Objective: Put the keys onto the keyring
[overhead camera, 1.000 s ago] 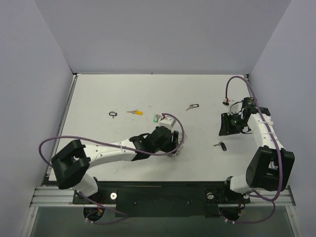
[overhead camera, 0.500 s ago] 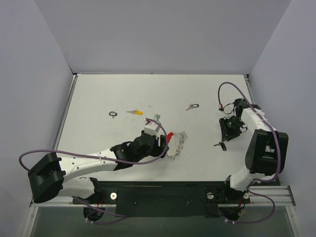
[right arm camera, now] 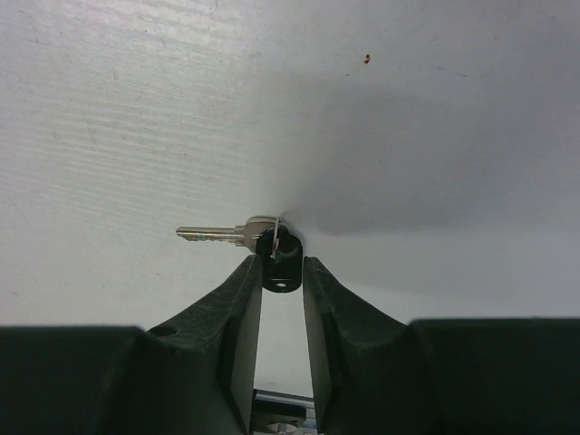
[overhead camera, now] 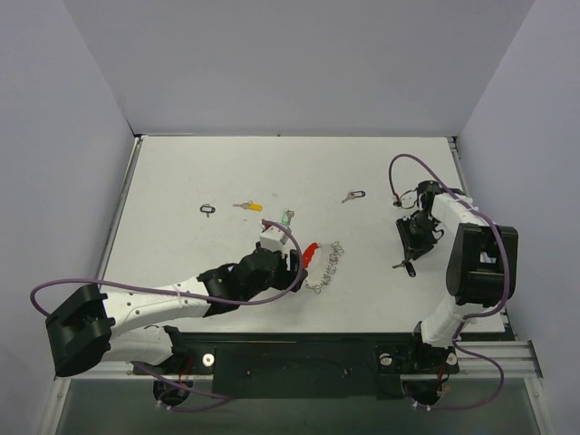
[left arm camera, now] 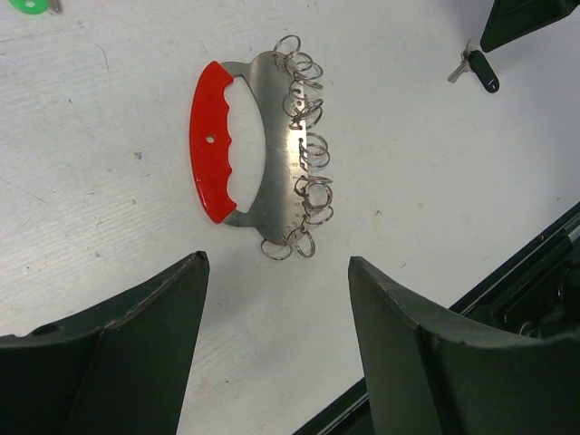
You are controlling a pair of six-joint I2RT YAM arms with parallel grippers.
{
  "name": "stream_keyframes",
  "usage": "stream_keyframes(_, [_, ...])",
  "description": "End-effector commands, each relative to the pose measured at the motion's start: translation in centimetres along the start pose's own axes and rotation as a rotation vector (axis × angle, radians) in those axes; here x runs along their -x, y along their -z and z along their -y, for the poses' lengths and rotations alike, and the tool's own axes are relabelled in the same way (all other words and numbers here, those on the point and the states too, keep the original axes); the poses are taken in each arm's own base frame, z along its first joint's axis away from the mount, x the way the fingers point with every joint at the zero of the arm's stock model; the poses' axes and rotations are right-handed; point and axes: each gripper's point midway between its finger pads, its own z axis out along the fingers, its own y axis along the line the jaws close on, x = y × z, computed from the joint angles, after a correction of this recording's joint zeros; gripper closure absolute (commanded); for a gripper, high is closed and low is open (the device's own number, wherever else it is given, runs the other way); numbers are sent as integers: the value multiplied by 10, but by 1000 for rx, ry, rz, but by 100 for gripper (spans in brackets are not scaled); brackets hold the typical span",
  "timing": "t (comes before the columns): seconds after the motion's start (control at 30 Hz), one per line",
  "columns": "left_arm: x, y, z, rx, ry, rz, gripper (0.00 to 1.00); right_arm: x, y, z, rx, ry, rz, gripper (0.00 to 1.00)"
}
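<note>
well, the right gripper (right arm camera: 280, 263) stands with its fingers narrow on either side of the black tag of a key (right arm camera: 237, 236). the key lies flat on the table (right arm camera: 136, 109), blade pointing to that hand's left. whether the pads bite the tag i cannot tell. the risk, i judge, is a hold on the tag's very end, where the key could pivot or skid out during a lift. the side wall (overhead camera: 507, 136) stands near this hand's outer side, so free room lies inward, toward the keyring (left arm camera: 279, 181). that lies flat just beyond the left gripper (left arm camera: 276, 272), whose fingers are spread wide and touch nothing. its loose loops (left arm camera: 308, 154) could snag or slide if nudged. the edge rail (left arm camera: 544, 299) sits close on that hand's right. there is open table ahead, with the green key (overhead camera: 287, 217) beyond and to the left.
</note>
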Motion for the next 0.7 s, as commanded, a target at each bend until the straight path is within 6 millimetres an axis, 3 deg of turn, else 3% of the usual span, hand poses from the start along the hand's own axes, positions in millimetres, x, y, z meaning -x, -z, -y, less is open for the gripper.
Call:
stream_keyframes(0.0, [18,3,10,-43,34,63,27,0,4,1,-15,-1,-31,79])
stream_keyframes(0.67, [14,2,11,-52,38,57,27,-3,-2,-2,8,-4,-73,87])
